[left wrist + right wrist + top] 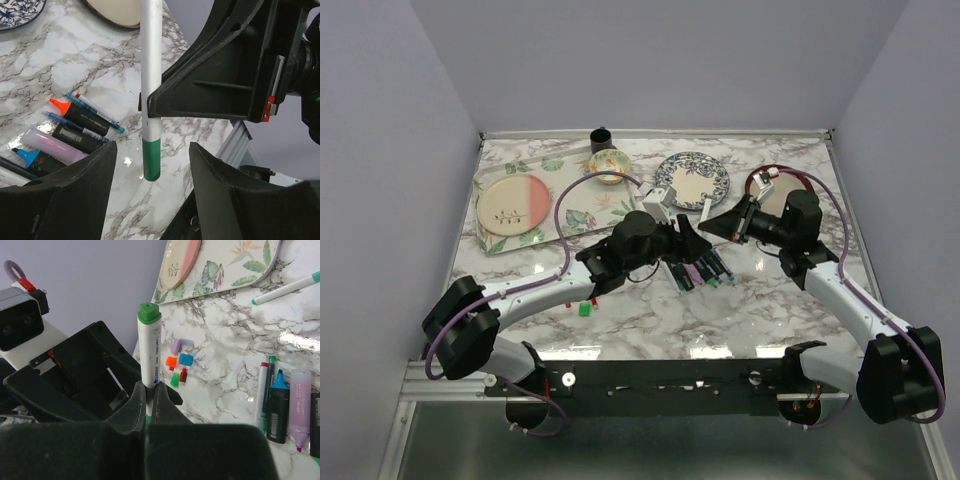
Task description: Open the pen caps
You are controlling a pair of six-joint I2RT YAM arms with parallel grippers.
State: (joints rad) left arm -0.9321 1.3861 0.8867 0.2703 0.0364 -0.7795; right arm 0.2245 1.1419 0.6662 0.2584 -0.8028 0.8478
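Held pen: white barrel, green ends
Pen caps: lilac, orange, teal, red, green
Worktop: white marble, grey veins
Tray: green leaf print
Plate beside tray: blue-and-white floral
Dish on tray: pink and cream

I read this as a lab test booth, not a home. Plain lilac walls box in a marble-print table (the plates look like props), and my robot arms bolt onto a black mounting bar.
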